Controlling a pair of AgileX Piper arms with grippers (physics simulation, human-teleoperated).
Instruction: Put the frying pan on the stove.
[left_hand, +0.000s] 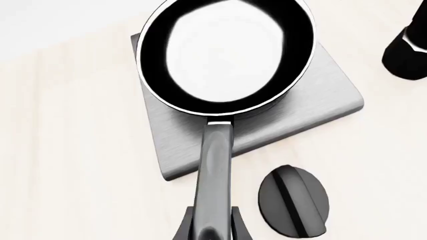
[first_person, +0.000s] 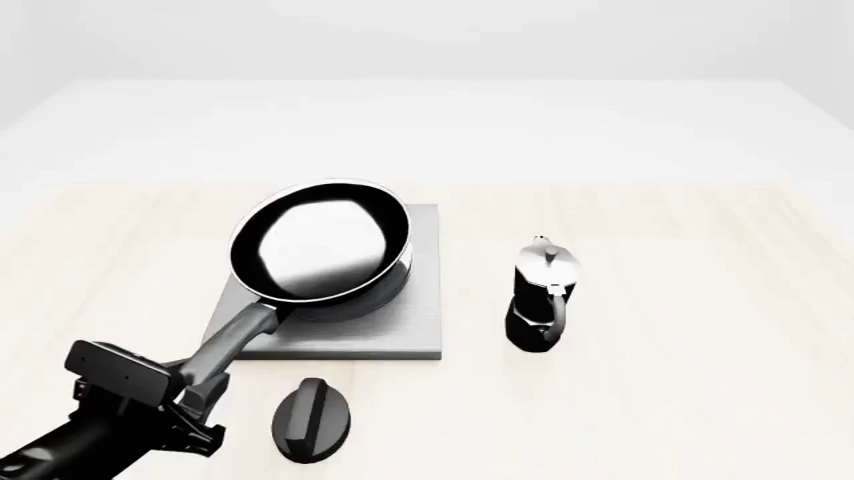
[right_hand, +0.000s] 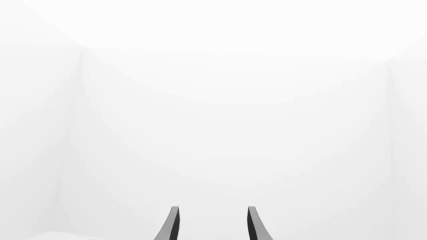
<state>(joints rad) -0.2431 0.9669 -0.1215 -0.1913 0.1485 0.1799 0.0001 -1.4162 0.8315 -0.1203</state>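
The left gripper (first_person: 198, 385) is closed tight on the long dark grey handle of the frying pan (first_person: 320, 252), a round black pan with a shiny pale inside that sits on the stove (first_person: 420, 300), toward its far left part. The stove is a flat square slab of brushed grey metal; a small black oval knob (first_person: 314, 420) lies just in front of it and a black-and-silver coffee pot (first_person: 542, 297) stands near its right side. The right gripper (right_hand: 210, 225) holds nothing, its two thin dark fingers spread apart against plain white.
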